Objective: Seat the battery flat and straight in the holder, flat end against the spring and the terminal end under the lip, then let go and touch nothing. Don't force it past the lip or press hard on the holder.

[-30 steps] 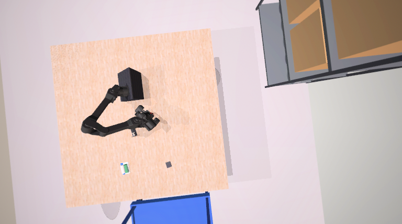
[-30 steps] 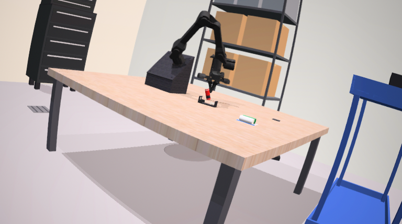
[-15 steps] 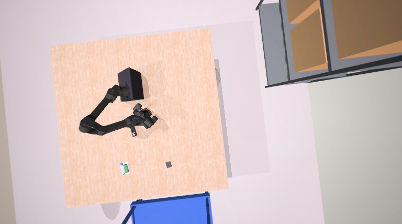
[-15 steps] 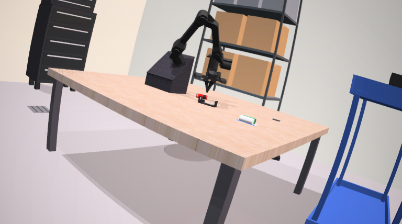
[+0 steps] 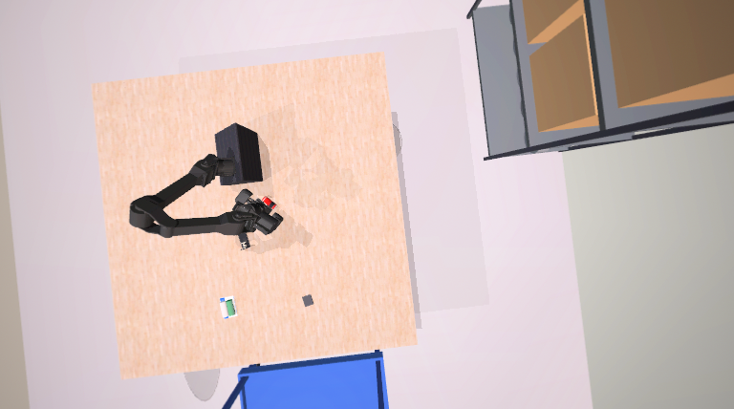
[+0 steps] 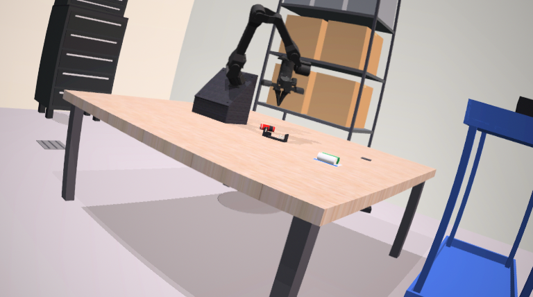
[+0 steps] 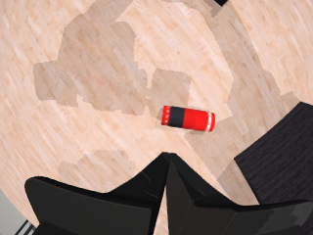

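Observation:
The red battery (image 5: 269,203) (image 6: 267,128) (image 7: 196,119) with a black band lies on its side on the table, outside the holder. The black holder (image 5: 245,243) (image 6: 275,137) stands apart from it in the top view, partly hidden by the arm. A pale coil shows near one end of the holder in the exterior view, and no battery shows in it. My gripper (image 6: 279,104) (image 7: 167,159) is shut and empty, its tips together, well above the table. In the wrist view the battery lies just beyond the tips, not touching them.
The black arm base (image 5: 238,156) (image 6: 223,99) (image 7: 281,157) stands close to the battery. A white and a green cylinder (image 5: 230,307) (image 6: 327,158) lie side by side on a small blue-edged piece. A small dark square (image 5: 308,300) (image 6: 366,158) lies farther along the table.

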Tool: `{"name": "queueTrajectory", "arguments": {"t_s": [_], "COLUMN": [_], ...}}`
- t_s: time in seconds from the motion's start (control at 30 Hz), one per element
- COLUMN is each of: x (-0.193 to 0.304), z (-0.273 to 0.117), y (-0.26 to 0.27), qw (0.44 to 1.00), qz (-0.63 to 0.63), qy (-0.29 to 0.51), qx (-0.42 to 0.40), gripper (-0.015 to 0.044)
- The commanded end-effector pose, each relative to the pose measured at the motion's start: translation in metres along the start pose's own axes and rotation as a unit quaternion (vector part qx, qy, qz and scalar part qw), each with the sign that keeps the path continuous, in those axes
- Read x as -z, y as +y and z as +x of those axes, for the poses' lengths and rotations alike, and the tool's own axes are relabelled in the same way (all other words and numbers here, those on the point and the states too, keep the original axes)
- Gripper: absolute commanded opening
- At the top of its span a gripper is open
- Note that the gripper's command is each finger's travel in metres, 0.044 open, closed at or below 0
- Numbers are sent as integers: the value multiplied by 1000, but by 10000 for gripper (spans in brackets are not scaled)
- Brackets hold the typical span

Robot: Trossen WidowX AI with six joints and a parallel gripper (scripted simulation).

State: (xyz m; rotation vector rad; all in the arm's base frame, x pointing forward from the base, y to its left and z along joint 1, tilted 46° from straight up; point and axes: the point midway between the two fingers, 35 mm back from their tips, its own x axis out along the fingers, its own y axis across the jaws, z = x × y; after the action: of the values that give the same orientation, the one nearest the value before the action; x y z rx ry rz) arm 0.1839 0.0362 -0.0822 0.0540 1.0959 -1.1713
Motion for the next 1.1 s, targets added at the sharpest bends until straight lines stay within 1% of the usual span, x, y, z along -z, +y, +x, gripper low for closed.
{"name": "queueTrajectory", "arguments": {"t_s": [0.0, 0.23, 0.3, 0.4, 0.53, 0.57, 0.7, 0.87, 0.93, 1.07], "x": [0, 0, 0, 0, 0, 0, 0, 0, 0, 0], "z": [-4, -1, 1, 12, 28, 31, 46, 62, 64, 64], "y": [-2, -2, -3, -5, -9, -10, -16, -24, -25, -25], "qw": [1000, 1000, 1000, 989, 948, 933, 856, 730, 711, 711], "qz": [2, 0, -28, -150, -319, -360, -517, -683, -704, -704], "qy": [2, 1, 1, 2, 3, 3, 4, 4, 4, 4], "qx": [4, 5, 5, 4, 3, 3, 3, 3, 3, 3], "gripper": [0, 0, 53, 131, 236, 246, 246, 246, 246, 246]}}
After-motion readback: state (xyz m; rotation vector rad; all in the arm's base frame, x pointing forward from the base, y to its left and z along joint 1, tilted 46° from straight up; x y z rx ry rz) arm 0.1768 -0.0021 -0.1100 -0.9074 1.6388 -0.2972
